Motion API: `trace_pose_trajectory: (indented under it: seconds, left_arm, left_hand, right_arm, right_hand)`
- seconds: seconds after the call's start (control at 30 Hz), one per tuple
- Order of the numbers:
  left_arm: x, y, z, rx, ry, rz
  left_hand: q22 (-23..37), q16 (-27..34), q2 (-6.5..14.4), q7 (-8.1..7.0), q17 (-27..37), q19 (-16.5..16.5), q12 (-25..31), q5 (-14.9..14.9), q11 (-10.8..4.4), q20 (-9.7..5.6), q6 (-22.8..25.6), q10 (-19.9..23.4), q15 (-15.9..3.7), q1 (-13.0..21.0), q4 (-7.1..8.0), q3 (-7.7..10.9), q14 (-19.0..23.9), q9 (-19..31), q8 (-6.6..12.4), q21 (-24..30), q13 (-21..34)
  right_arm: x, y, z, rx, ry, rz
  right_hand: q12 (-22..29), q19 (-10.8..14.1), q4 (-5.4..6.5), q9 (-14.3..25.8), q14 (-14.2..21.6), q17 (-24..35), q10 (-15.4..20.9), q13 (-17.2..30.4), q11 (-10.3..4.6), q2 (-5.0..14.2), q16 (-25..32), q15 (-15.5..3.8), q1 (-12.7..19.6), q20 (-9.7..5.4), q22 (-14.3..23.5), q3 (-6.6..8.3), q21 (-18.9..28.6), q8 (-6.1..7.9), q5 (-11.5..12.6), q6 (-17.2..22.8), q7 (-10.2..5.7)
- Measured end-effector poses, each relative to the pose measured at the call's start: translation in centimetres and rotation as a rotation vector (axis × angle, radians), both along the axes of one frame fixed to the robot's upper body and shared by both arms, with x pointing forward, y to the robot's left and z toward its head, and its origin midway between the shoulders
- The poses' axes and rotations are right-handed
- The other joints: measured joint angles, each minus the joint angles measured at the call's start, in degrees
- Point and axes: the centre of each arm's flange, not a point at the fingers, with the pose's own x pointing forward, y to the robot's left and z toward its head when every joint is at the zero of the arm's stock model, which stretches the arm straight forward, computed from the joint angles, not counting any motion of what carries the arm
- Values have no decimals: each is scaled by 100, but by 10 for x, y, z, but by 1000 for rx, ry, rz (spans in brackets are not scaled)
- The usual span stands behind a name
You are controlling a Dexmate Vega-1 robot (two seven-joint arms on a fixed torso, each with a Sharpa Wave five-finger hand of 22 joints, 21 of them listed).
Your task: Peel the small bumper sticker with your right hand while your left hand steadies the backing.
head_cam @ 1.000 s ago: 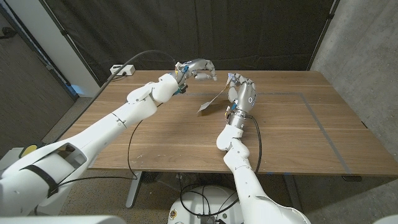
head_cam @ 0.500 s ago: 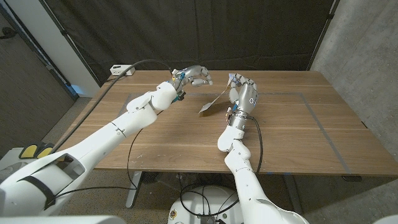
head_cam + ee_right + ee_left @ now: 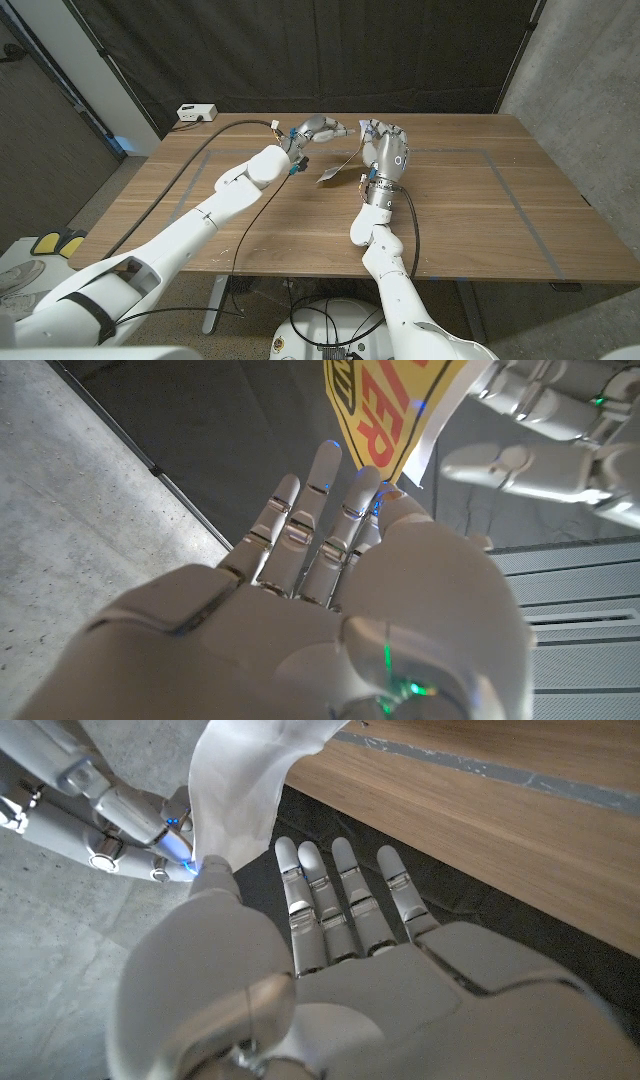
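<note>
The small bumper sticker [image 3: 338, 168] hangs above the wooden table [image 3: 470, 215] as a pale strip slanting down toward my left. In the right wrist view its face [image 3: 385, 405] is yellow with red letters. The left wrist view shows its white backing [image 3: 240, 790]. My right hand [image 3: 387, 152] stands upright and pinches the strip's upper end between thumb and a fingertip. My left hand [image 3: 320, 128] hovers just beside it, fingers straight and apart, holding nothing. Its thumb tip [image 3: 213, 875] is at the backing's edge; whether it touches I cannot tell.
A white box [image 3: 195, 112] sits at the table's far left corner. A black cable [image 3: 200, 165] runs from my left wrist back along the arm. Grey tape lines [image 3: 510, 190] mark the right half of the table. A dark curtain hangs behind it.
My left hand has moved to the right, closing in on the sticker and my right hand. The right hand keeps its pinch and has hardly moved.
</note>
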Motion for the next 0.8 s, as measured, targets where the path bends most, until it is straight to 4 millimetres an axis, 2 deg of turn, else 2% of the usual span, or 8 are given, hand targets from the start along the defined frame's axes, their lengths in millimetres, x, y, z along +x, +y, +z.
trace_pose_trajectory:
  seconds: [0.17,0.33,0.43,0.57,0.7,0.8]
  left_arm:
    - [5,-6,-7,-91,47,-51]
    - [8,-9,-12,-154,79,-103]
    - [9,-9,-15,-191,99,-135]
    - [9,-9,-18,-231,116,-159]
    - [9,-8,-20,-285,129,-172]
    - [6,-11,-20,-293,127,-182]
  left_hand:
    - [17,-28,-152,53,17,13,-6,67,62,12,-9,-20,10,-218,113,-159,-79,-104,-126,0,-82]
    - [54,-28,-20,73,43,13,-69,133,93,12,11,10,-18,-327,179,-174,-109,-193,-212,0,-191]
    - [53,22,180,100,43,67,-69,133,80,66,195,127,-6,-126,101,-38,-65,-265,-214,2,-266]
    - [54,139,454,96,37,181,43,43,44,92,647,524,-16,148,-52,166,257,-383,-214,90,-313]
    - [49,230,596,128,-23,396,223,-53,23,79,1129,971,-55,304,-207,321,611,-474,-142,160,-309]
    - [36,251,632,141,-53,472,253,-53,-2,59,1295,1109,-73,493,-337,445,748,-512,-142,200,-295]
  right_arm:
    - [3,3,0,-22,8,-7]
    - [6,4,1,-32,16,-14]
    - [8,5,1,-36,18,-17]
    - [8,5,2,-40,18,-19]
    - [8,6,2,-45,17,-18]
    - [8,6,2,-45,17,-19]
  right_hand:
    - [0,0,0,-4,0,0,0,0,0,8,0,0,7,0,0,0,9,0,-2,-2,1]
    - [0,-1,-15,-22,0,0,0,0,0,8,0,0,6,-2,-27,15,9,0,-3,-11,9]
    - [0,-20,-15,-21,0,0,0,0,0,9,0,0,6,-21,-27,15,43,0,-3,-12,9]
    - [0,-20,-16,-21,0,0,0,0,0,10,0,0,6,-21,-27,15,43,0,-3,-13,9]
    - [0,-20,-16,-22,0,-1,0,-5,0,17,0,0,12,-21,-27,15,75,0,-10,-21,16]
    - [0,-20,-16,-28,0,-1,0,0,0,17,0,0,12,-21,-27,15,75,0,8,-21,15]
